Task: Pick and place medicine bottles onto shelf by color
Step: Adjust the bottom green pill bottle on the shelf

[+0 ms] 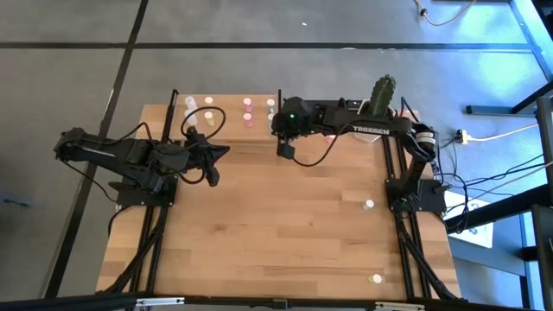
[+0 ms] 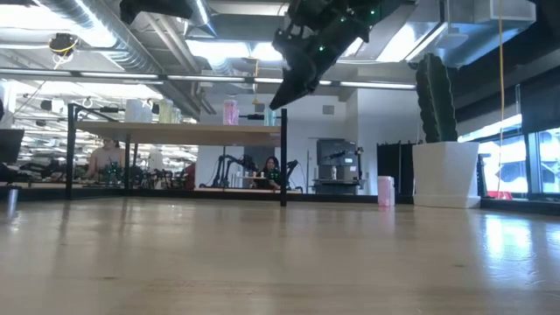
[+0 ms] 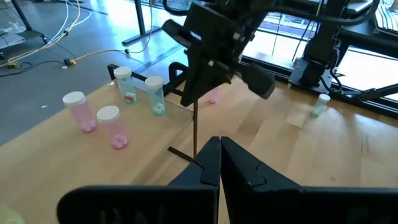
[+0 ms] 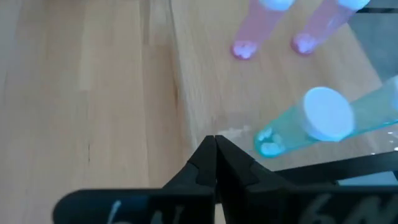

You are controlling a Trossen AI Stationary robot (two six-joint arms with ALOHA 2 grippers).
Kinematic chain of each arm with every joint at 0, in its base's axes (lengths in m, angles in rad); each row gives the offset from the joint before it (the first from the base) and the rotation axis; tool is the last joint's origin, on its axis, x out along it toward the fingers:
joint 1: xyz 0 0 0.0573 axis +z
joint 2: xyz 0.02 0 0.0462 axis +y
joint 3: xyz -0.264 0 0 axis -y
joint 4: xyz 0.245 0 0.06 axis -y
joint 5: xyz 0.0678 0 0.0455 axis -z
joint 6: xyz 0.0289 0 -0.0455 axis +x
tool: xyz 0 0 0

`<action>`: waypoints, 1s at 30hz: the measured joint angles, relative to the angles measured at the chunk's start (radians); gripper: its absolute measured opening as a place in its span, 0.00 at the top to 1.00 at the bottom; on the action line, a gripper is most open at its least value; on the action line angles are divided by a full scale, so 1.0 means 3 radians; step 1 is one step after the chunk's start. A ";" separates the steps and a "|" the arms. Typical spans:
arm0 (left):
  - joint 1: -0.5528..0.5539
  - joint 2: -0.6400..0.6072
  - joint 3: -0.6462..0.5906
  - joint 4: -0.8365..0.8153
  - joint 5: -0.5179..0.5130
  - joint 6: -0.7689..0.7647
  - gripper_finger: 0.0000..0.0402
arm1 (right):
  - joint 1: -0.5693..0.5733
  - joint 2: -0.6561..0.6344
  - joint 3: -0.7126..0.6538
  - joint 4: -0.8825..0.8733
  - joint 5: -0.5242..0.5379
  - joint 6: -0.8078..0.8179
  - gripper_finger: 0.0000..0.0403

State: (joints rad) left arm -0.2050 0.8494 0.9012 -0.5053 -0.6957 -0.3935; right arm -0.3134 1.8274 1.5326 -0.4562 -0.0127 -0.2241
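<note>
1. High view: the shelf [image 1: 226, 114] sits at the upper centre of the frame with medicine bottles [image 1: 248, 112] standing on it. The right gripper [image 1: 284, 149] hangs by the shelf's right post, fingers together and empty. The left gripper [image 1: 212, 177] waits left of centre, fingers together. Two stray vials [image 1: 369, 205] lie at the right and lower right of the tabletop [image 1: 276, 233], well apart, with open board around them.

2. Low view: the right gripper [image 2: 287, 94] hangs at the upper centre, above the shelf's board [image 2: 179, 131]; bottles stand along it. A cactus pot [image 2: 444, 173] stands at right with a pink bottle [image 2: 385, 190] beside it.

3. Left wrist view: pink bottles [image 3: 79, 112] and green ones [image 3: 155, 95] stand at the upper left, close together.

4. Right wrist view: a green bottle [image 4: 329, 119] stands just beside the shut fingers [image 4: 199, 163].

5. Judgement: the vials look light, stiff and smooth, easily toppled; pinch mid-body below the cap. The posts and neighbouring bottles leave little room.
</note>
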 joint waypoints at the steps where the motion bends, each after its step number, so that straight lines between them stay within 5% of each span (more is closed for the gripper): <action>1: 0.0000 0.0000 0.0000 0.0000 0.0000 0.0000 1.00 | -0.0002 0.0015 0.0000 0.0003 -0.0001 0.0001 0.99; 30: 0.0000 0.0000 -0.0001 -0.0001 0.0004 -0.0061 1.00 | -0.0018 0.0117 0.0004 0.0160 0.0152 -0.0140 0.99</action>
State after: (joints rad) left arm -0.2050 0.8494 0.9009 -0.5056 -0.6945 -0.4118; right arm -0.3187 1.8626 1.5337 -0.4084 0.0330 -0.2661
